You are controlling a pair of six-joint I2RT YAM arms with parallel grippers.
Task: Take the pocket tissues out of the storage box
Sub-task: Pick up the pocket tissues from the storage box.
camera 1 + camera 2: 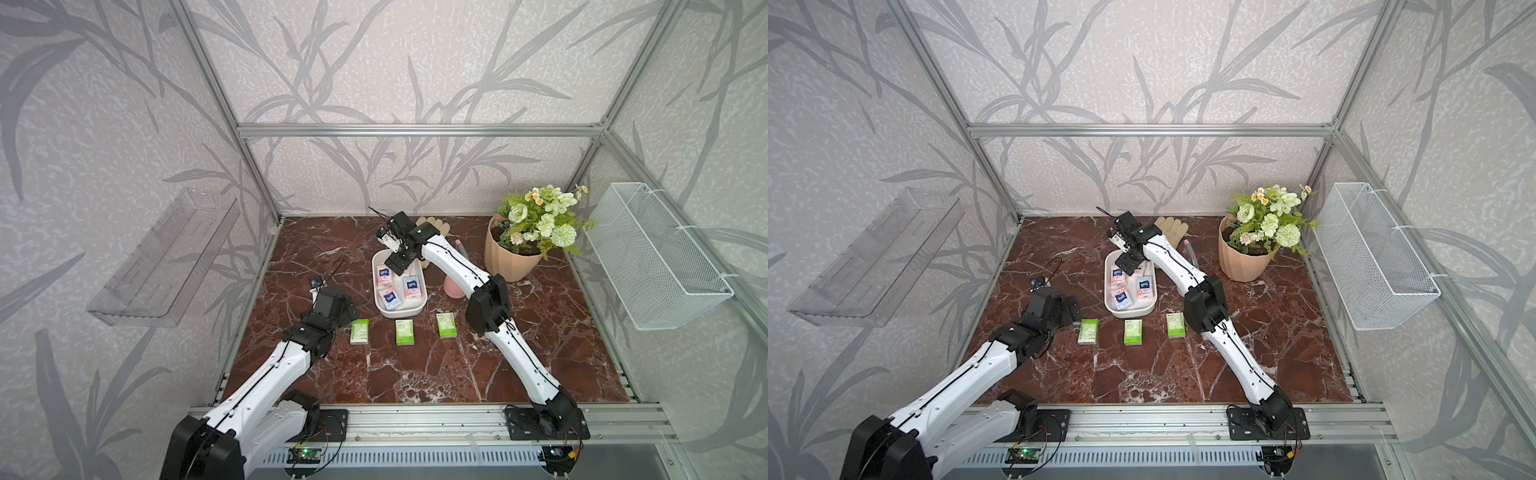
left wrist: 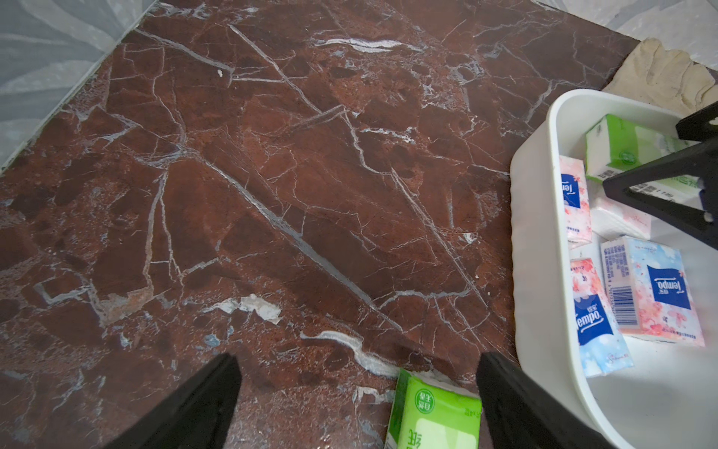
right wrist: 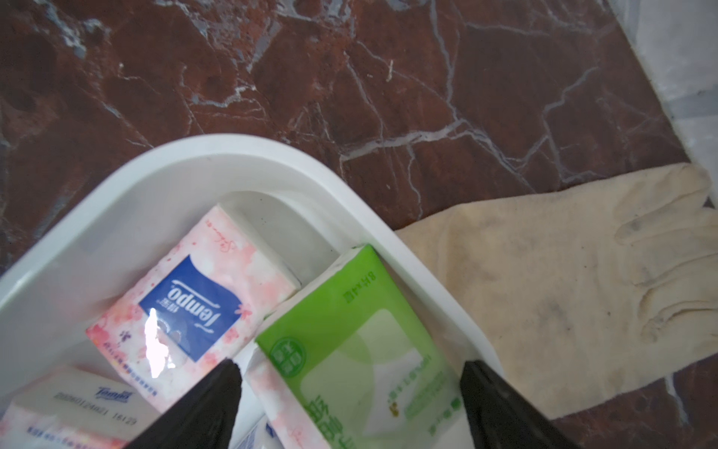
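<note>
Tissues (image 1: 390,296) lie in the box (image 3: 116,186); a green pack (image 3: 357,342) sits tilted between the right end effector's (image 3: 349,367) released fingers. Clenching could also catch the pink pack (image 3: 264,392) underneath, or the box wall just beside; left end effector (image 2: 357,359) released too

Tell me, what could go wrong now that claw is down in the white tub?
The right gripper, jaws open, straddles a green pack that lies partly on a pink pack: closing might grab both, or the slanted pack might slip out. One finger sits close to the storage box wall, so it could catch the wall and drag the box.
</note>
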